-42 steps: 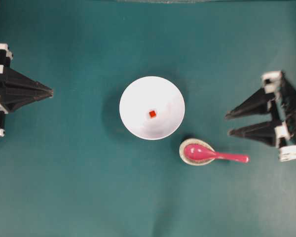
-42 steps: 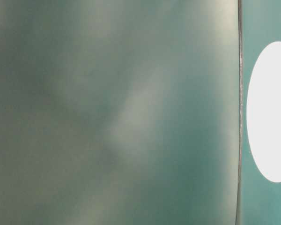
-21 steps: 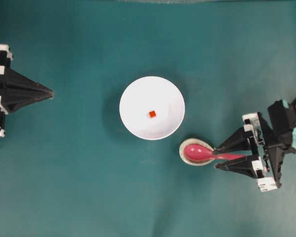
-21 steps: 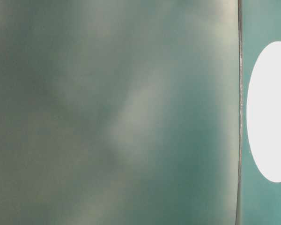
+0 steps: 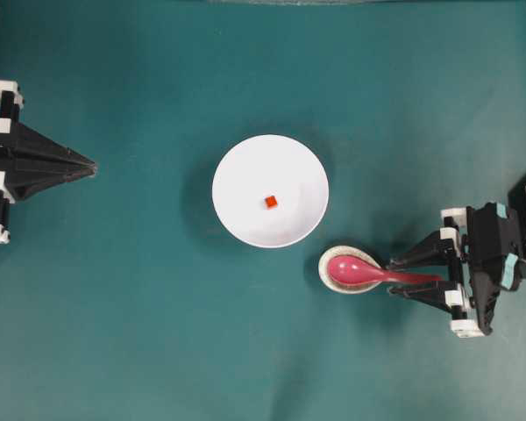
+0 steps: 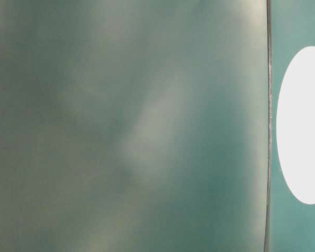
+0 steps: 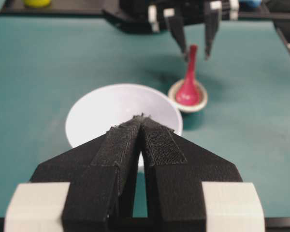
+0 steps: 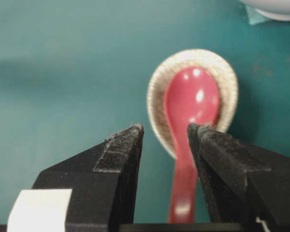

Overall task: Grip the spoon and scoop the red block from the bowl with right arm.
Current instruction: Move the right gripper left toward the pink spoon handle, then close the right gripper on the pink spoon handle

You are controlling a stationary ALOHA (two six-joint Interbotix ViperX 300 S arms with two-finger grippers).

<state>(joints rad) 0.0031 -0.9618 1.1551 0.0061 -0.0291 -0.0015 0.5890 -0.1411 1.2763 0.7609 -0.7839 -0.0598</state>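
Spread wide, the right tool straddles the handle of the magenta spoon, whose scoop lies in a speckled spoon rest on the teal bench. Just beside it, the red block sits in the white bowl; the left tool rests pinched shut at the bench edge.

Black tool, white brackets, teal patches
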